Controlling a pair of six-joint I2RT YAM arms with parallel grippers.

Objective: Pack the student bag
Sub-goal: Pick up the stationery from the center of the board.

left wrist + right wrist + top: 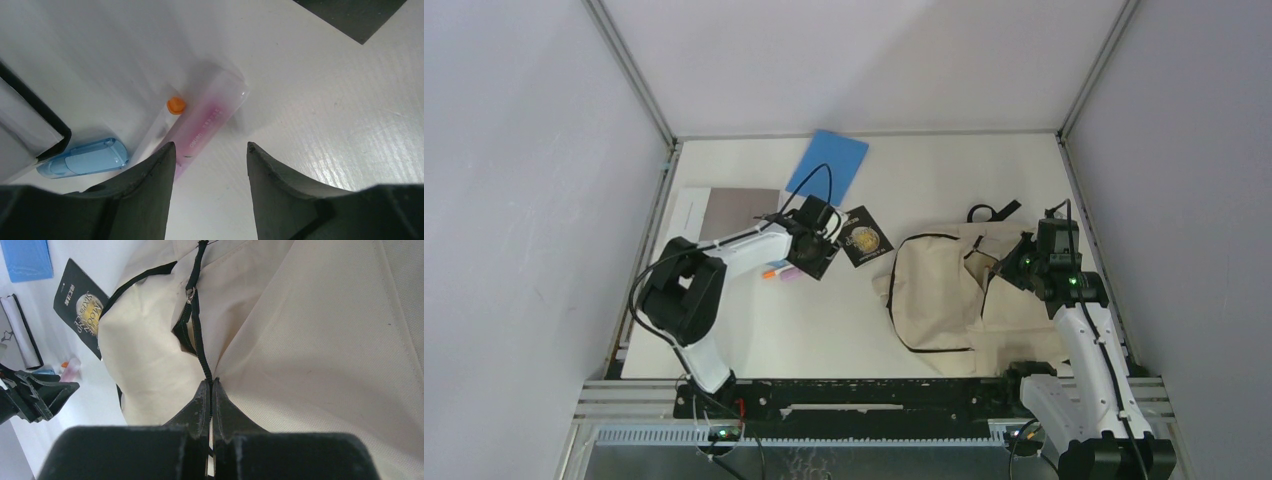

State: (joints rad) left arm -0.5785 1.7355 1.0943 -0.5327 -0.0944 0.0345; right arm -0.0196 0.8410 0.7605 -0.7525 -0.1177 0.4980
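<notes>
The student bag [934,290], cream fabric with black zipper lines, lies on the right half of the table. My right gripper [211,382] is shut on the black zipper edge of the student bag [310,340], and the opening beside the zipper gapes a little. My left gripper [210,150] hangs open just above the table, with a pink translucent tube [210,117] lying against its left fingertip [162,160]. An orange-capped pen [172,107] and a blue translucent marker [85,159] lie beside the tube. In the top view the left gripper [809,250] hovers over these pens [779,272].
A black book [864,237] lies between the left gripper and the bag. A blue notebook [827,165] sits at the back. A grey and white book [724,210] lies at the left. White walls enclose the table on three sides.
</notes>
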